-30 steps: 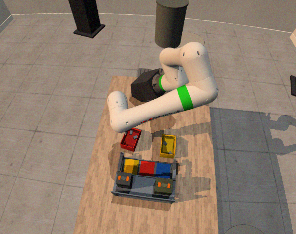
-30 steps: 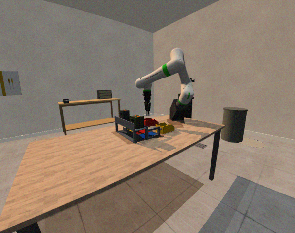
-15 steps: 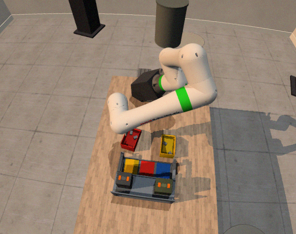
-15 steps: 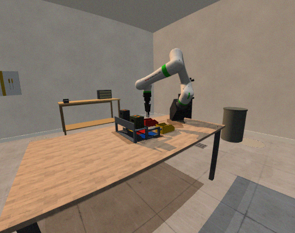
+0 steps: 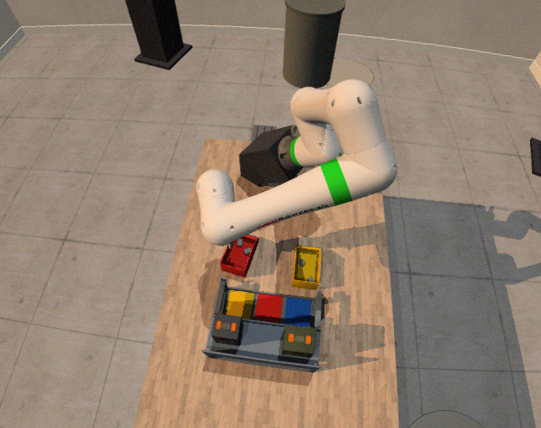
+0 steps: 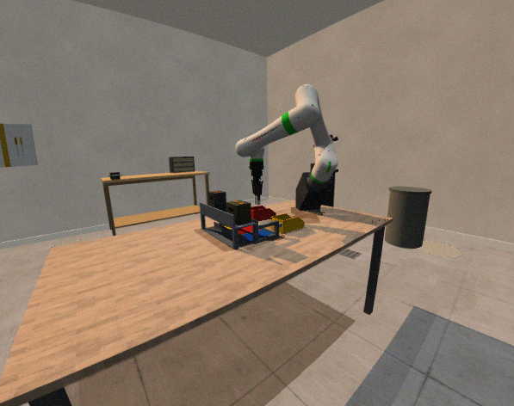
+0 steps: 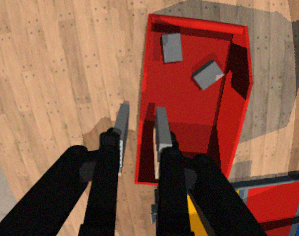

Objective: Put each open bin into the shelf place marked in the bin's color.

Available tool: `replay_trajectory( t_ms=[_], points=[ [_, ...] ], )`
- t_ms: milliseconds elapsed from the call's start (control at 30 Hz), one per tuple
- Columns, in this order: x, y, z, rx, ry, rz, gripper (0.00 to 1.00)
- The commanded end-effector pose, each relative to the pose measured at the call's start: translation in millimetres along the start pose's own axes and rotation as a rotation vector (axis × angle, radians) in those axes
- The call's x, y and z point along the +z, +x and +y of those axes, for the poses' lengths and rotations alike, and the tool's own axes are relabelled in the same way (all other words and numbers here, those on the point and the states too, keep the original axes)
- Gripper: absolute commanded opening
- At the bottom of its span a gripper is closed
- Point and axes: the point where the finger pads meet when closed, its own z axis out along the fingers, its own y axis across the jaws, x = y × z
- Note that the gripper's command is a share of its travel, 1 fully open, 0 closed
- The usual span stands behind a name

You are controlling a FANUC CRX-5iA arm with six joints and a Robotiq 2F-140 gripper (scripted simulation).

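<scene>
The red bin stands on the table in front of the shelf, with two grey parts in it. The yellow bin stands to its right, also holding grey parts. The shelf floor has a yellow mark, a red mark and a blue mark. In the wrist view my gripper points down above the red bin. Its fingers are a little apart, one on each side of the bin's left long wall, with nothing between them. In the exterior view the gripper hangs a little above the red bin. The arm hides it in the top view.
A dark box and a green box sit on the shelf's upper board. The robot's dark base stands at the table's far end. A grey barrel stands on the floor beside the table.
</scene>
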Motion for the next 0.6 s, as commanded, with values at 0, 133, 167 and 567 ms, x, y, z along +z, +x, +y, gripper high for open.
replay_trajectory(
  t_ms=[0,133,167,567],
  points=[
    [-0.2,-0.1,-0.2,0.000,0.000,0.000,0.15],
    [-0.2,-0.1,-0.2,0.000,0.000,0.000,0.15],
    [-0.2,-0.1,-0.2,0.000,0.000,0.000,0.15],
    [1.3,-0.1,-0.2,0.000,0.000,0.000,0.15]
  ],
)
